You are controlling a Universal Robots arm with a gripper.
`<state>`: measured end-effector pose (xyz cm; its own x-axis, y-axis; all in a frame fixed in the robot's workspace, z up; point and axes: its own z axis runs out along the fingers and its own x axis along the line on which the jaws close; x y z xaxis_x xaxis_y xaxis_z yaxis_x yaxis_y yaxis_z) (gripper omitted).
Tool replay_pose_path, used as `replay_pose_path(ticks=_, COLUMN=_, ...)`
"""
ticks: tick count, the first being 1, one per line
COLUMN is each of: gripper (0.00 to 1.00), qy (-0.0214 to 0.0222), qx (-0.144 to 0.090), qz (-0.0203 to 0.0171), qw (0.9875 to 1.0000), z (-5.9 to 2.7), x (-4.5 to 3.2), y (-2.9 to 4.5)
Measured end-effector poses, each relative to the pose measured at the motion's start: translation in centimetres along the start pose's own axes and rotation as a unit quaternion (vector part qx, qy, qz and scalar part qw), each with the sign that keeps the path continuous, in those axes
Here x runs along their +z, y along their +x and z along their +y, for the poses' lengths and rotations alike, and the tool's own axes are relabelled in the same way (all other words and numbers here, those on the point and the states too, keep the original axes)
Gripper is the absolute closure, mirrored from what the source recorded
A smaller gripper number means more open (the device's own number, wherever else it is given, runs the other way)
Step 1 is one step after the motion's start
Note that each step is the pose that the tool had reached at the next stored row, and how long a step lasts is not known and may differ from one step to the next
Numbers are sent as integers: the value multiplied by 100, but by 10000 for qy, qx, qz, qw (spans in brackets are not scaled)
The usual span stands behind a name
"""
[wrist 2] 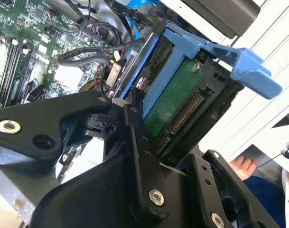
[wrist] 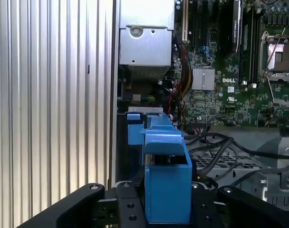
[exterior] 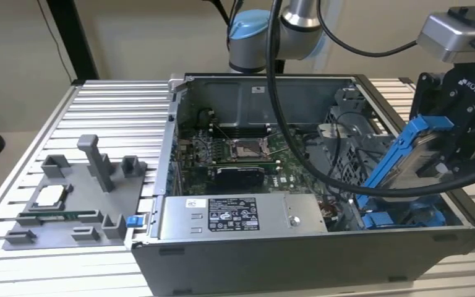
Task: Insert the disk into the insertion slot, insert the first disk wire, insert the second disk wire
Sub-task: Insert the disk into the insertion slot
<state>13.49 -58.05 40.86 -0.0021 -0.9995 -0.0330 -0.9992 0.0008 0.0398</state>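
One step is in hand, the first: my hand (exterior: 445,159) is clamped on the disk (exterior: 404,154), which hangs tilted just above the slot (exterior: 402,218) at the case's (exterior: 303,260) corner on the exterior view's right, not yet in. Seating it, I judge, calls for squaring the disk to the slot.

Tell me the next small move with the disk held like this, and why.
Probably lower the disk a little toward the insertion slot, keeping off the black cables. The gripper is shut on the disk, which hangs tilted above the slot's blue rails in the exterior view, not yet seated.
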Motion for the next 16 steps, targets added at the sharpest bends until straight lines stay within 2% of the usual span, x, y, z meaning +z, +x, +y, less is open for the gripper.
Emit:
replay_pose_path(ticks=8, gripper=100, qy=0, qx=-1, qz=-14, qw=10000, z=-4, x=114, y=3)
replay_pose_path(ticks=16, gripper=100, qy=0, qx=-1, qz=-18, qw=10000, z=-10, x=259, y=8)
